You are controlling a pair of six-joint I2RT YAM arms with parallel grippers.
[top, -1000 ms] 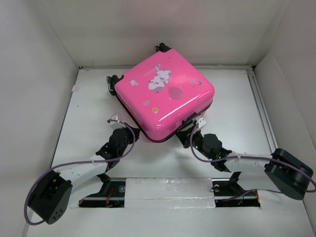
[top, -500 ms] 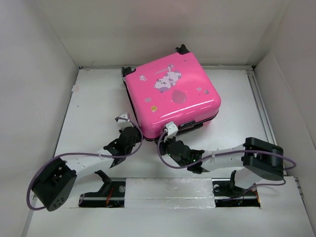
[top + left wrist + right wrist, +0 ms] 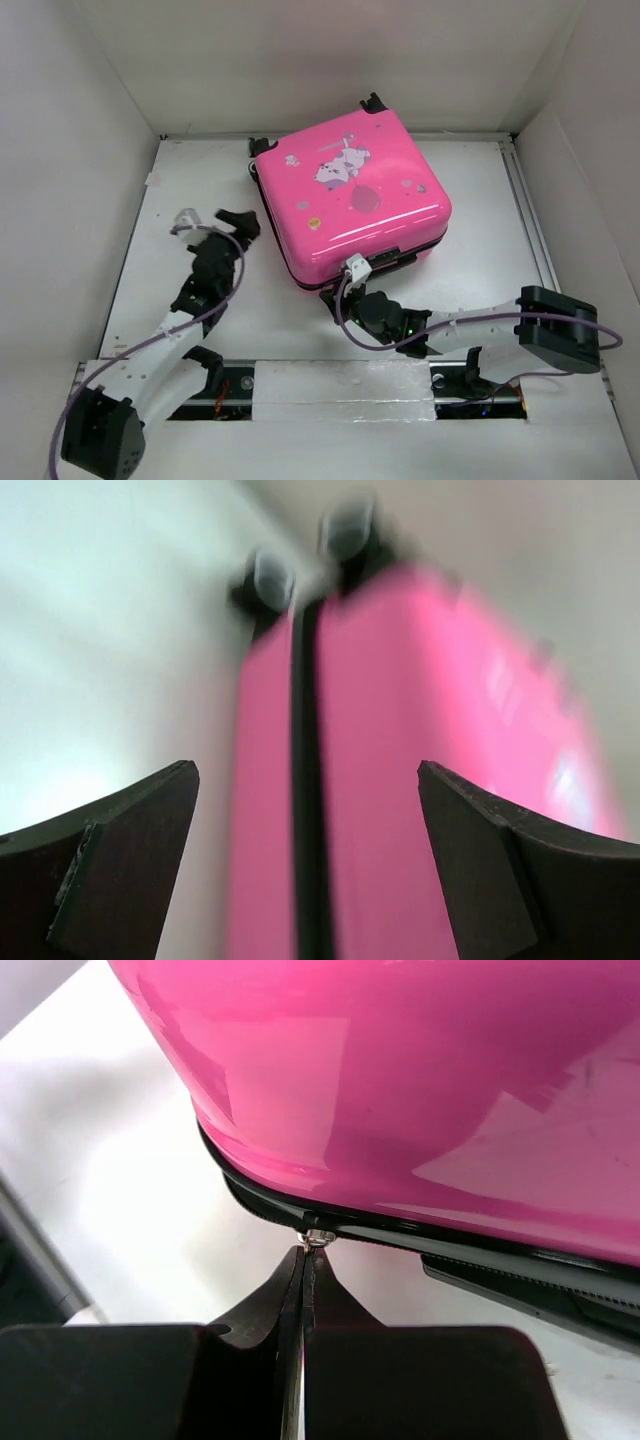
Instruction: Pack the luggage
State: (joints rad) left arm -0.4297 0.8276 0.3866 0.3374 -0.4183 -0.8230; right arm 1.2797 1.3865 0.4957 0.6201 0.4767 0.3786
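Left claw (image 3: 307, 768) wide, empty | right claw (image 3: 303, 1252) pinching zipper pull (image 3: 318, 1237) | luggage (image 3: 350, 195) on white table (image 3: 480, 200), white walls (image 3: 60, 150)

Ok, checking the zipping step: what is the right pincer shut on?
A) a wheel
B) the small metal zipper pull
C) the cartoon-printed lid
B: the right wrist view shows the right pincer pinched on the zipper pull at the luggage's black seam.

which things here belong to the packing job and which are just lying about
Job: luggage, zipper pull, right gripper pinching it, left gripper open.
Just there: table, tape strip, walls.
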